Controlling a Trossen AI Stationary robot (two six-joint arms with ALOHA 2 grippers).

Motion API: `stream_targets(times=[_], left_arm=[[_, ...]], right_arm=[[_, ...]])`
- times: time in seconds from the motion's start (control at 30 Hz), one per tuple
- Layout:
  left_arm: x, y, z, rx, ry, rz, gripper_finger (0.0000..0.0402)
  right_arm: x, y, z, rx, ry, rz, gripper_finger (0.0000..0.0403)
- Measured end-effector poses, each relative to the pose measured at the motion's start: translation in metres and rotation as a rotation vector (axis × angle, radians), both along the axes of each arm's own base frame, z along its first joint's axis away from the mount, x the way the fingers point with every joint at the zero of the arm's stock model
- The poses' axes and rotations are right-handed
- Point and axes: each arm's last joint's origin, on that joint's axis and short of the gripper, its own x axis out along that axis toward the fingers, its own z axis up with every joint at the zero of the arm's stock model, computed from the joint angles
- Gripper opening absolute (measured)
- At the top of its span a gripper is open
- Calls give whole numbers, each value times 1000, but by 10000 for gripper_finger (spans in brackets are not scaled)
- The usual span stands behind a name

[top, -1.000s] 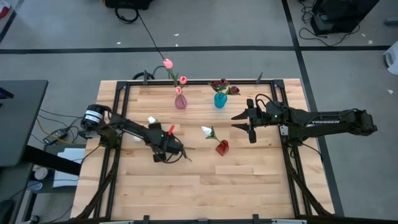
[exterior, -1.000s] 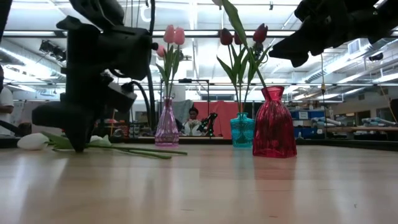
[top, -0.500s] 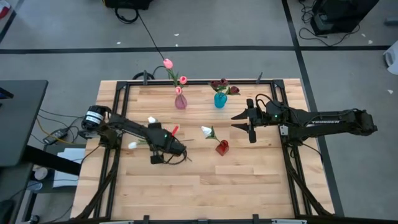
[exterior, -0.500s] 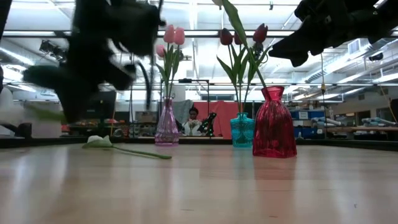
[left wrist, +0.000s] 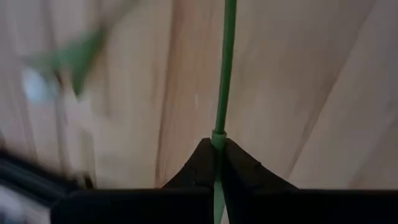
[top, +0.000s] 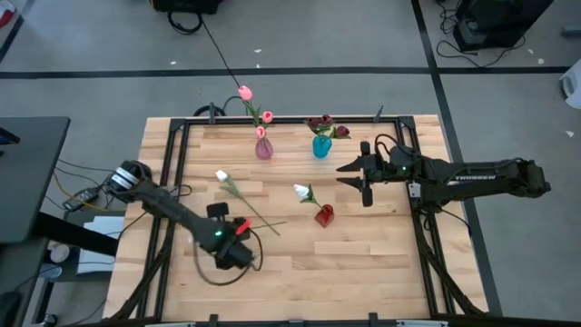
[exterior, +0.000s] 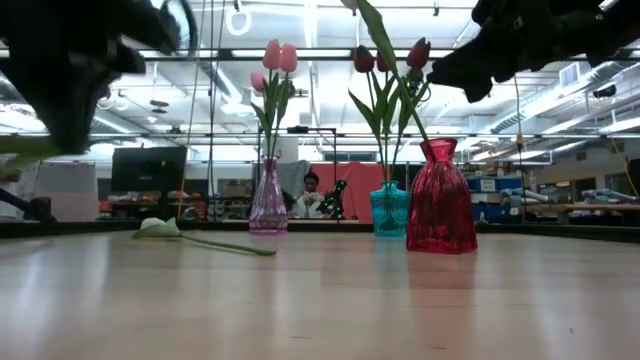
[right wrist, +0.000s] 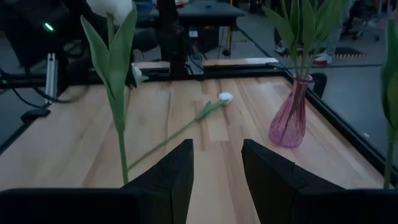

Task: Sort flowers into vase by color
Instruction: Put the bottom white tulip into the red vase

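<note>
My left gripper [top: 234, 257] is over the near-left part of the table, raised, shut on a green tulip stem [left wrist: 226, 74]; the held flower's head does not show plainly. A green blur of the held flower [exterior: 22, 147] sticks out below the gripper in the low view. A white tulip [top: 221, 175] lies flat on the table, stem running toward the right. The red vase [top: 324, 215] holds one white tulip, the pink vase [top: 263, 148] pink ones, the teal vase [top: 321, 145] dark red ones. My right gripper [top: 364, 183] hangs open, right of the red vase. My left gripper pinches the tulip's bare green stem [left wrist: 219, 135] between its two fingertips [left wrist: 200, 163]. The stem runs straight on past the tips and is lifted clear of the table. The fingers have the stem near its flower end.
The three vases stand in the far middle of the table, the red one nearest. The lying tulip's stem [top: 263, 214] stretches between the left arm and the red vase. A black frame rail [top: 420, 209] runs round the table. A person sits in the room beyond.
My left gripper has risen from the table with one white tulip, lifting it clear, and swung toward the near edge. The second white tulip has stayed lying where it was.
</note>
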Motion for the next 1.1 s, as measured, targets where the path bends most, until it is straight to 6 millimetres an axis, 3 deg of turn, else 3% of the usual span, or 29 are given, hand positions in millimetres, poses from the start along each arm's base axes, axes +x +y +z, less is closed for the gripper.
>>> stream_targets(times=[0.1, 0.2, 0.4, 0.53, 0.67, 0.93, 1.1], left_arm=[[-12, -3, 10, 58, -134, -11, 13], [-29, 7, 24, 64, -209, 31, 13], [-51, 20, 56, -125, -471, 252, 13], [-47, 16, 73, -278, -676, 319, 17], [-41, 14, 77, -283, -759, 303, 18], [-34, 13, 79, 19, -950, 174, 20], [-28, 24, 91, 103, -1076, 220, 20]], right_arm=[[5, -1, 9, 3, 29, -14, 148], [14, -3, 24, 3, 94, -33, 145], [26, 1, 51, -11, 174, -11, 142], [26, 14, 57, -41, 194, 15, 142], [20, 26, 63, -78, 198, 32, 142], [17, 43, 68, -133, 187, 10, 142], [20, 46, 87, -203, 163, -6, 142]])
